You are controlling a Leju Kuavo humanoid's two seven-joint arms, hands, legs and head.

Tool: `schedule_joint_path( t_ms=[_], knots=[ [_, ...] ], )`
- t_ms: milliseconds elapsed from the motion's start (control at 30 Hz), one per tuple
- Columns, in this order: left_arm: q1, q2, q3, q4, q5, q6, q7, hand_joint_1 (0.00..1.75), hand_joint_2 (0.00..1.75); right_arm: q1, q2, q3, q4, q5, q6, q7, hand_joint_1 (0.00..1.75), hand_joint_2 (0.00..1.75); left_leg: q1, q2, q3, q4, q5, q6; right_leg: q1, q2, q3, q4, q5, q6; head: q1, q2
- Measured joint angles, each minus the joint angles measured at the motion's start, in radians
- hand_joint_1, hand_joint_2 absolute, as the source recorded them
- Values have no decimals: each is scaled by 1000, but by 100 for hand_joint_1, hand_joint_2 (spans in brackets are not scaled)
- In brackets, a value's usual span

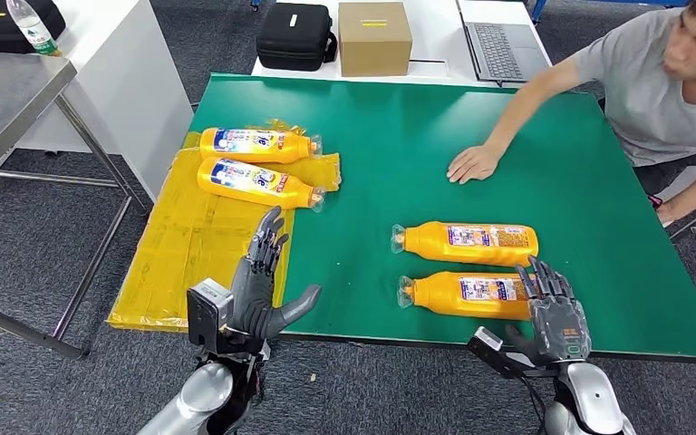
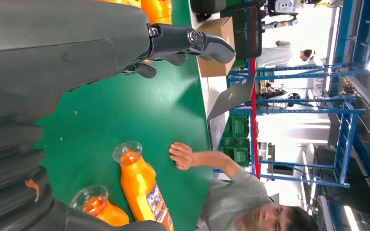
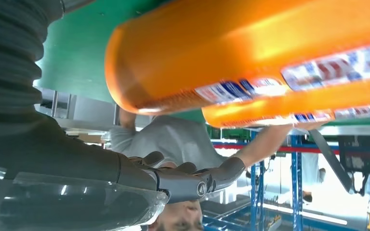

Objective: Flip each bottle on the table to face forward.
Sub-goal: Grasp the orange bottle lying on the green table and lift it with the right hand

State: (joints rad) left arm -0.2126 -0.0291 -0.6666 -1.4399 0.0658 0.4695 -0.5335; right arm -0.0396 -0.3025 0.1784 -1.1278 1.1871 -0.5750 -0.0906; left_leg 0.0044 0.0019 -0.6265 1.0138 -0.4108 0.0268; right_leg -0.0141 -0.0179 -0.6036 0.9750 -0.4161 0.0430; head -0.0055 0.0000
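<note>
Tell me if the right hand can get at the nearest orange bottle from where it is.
Probably yes: the right hand hangs open at the nearest orange bottle, nothing between them; the person's hand rests farther back.

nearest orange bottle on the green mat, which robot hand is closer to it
Right. The right hand hovers at the base end of the nearest bottle, fingers over it; the left hand is well off past its neck end.

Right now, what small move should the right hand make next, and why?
Probably lower the right hand and close its fingers on the nearest bottle: the hand is open with nothing in it, right beside that bottle, which lies on its side on the green table.
</note>
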Motion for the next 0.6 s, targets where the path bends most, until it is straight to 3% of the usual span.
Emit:
schedule_joint_path(
  t_ms=[600],
  knots=[
    [-12, 0, -19, 10, 27, -6, -2, 0, 175, -36, -55, 60, 65, 0, 49, -1, 0, 175, 0, 0, 1, 0, 0, 0, 0, 0, 1, 0, 0, 0, 0, 0]
  ],
)
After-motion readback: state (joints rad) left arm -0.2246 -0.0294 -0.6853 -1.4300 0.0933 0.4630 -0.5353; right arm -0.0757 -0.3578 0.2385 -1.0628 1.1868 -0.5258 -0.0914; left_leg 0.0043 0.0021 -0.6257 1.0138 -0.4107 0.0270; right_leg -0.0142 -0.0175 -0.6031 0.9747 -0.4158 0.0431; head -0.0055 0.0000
